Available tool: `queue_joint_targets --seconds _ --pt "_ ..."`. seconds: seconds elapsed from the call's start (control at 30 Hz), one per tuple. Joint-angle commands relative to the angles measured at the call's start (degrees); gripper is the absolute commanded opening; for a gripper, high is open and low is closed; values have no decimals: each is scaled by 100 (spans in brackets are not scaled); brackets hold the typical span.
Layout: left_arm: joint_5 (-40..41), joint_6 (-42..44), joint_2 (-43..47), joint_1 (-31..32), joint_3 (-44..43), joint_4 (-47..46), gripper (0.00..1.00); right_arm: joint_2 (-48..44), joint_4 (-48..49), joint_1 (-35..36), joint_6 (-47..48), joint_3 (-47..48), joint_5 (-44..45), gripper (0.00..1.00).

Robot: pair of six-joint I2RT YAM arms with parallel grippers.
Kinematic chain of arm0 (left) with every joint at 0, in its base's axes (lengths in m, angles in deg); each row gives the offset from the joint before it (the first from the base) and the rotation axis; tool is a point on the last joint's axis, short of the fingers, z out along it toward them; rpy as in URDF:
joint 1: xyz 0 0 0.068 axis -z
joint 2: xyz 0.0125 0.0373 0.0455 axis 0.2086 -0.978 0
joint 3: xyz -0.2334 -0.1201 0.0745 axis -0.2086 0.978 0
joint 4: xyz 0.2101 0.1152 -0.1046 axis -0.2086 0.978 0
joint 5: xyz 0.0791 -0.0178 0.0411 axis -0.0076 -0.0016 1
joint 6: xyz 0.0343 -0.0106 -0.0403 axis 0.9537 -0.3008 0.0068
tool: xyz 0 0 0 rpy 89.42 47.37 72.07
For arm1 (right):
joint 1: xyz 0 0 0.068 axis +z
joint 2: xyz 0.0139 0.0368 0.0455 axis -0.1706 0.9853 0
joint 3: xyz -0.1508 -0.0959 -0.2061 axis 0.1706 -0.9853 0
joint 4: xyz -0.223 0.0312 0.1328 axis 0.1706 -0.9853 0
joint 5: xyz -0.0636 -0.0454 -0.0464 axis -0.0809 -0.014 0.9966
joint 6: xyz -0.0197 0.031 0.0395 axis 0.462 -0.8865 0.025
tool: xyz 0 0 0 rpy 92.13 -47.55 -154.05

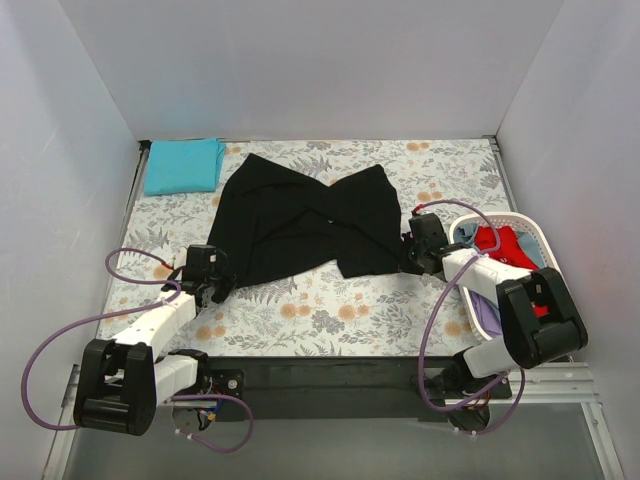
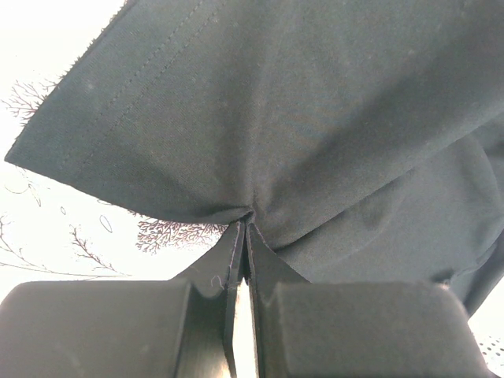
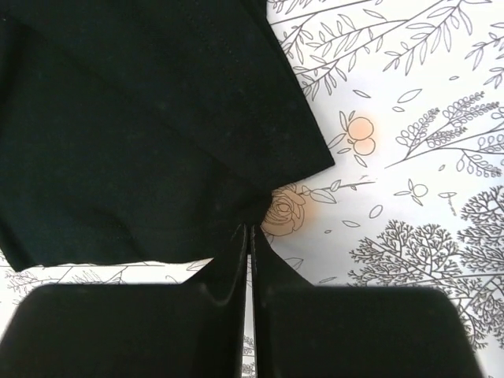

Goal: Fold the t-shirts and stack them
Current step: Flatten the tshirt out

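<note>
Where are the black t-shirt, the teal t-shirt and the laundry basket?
black t-shirt (image 1: 300, 225), top view, middle of cloth.
teal t-shirt (image 1: 183, 165), top view, middle of folded cloth.
laundry basket (image 1: 515, 216), top view, far rim.

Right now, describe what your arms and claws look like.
The left arm and right arm have white links, bulky black joints and looping purple cables. The left claw and right claw are black, with flat, tapering fingers.

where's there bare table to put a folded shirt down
Widest free patch: the near strip of table cover in front of the black shirt. Also the back right corner, beyond the basket. Crowded: the black shirt covers the middle, the teal shirt the back left corner.
</note>
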State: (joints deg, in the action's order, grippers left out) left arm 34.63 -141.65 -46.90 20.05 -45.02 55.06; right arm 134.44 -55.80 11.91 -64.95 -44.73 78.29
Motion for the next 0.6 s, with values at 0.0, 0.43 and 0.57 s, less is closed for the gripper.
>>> queue_joint_targets --seconds 0.0,0.43,0.57 --pt "-25 71 115 -36 -226 45 0 -330 -128 -90 45 244 317 1" --pt "430 -243 431 -28 -568 903 31 -1306 -1351 -934 670 1678 372 1" --pt "1240 -447 387 -28 -824 1635 31 -1306 -1351 -935 679 1731 319 1"
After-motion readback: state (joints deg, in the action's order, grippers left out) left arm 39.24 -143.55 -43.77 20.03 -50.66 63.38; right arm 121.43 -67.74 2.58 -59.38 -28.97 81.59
